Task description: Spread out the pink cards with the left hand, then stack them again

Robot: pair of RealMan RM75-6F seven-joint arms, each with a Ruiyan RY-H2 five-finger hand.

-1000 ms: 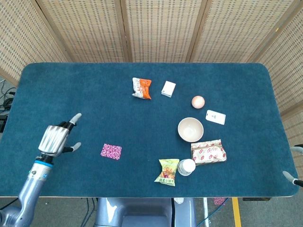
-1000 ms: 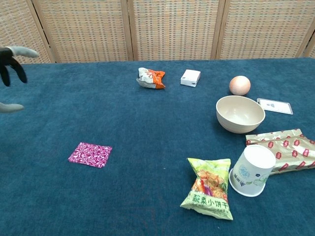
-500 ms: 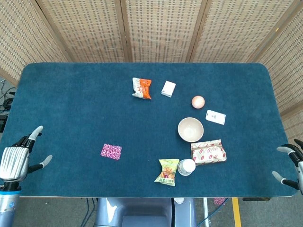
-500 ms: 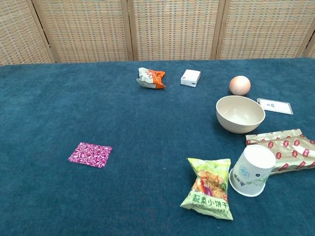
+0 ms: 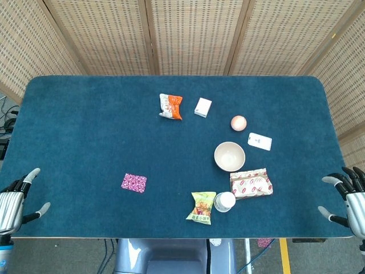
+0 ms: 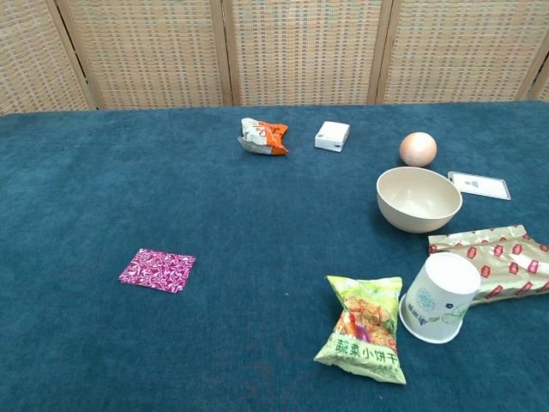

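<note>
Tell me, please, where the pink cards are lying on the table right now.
In the head view the pink cards lie in one stack on the near left part of the table, left of the green snack bag, well clear of the left hand.

The worktop (image 5: 85,114), covered in dark blue felt, carries the pink cards (image 5: 133,182) in a neat stack near its front left, well apart from everything else. Toward the back lie an orange snack packet (image 5: 170,106) and a small white box (image 5: 202,107) near each other. On the right half sit a peach-coloured ball (image 5: 238,122), a white card (image 5: 259,141), a beige bowl (image 5: 229,156), a red-patterned packet (image 5: 251,183), an upside-down paper cup (image 5: 225,201) and, just beside it, a green snack bag (image 5: 202,208).
</note>
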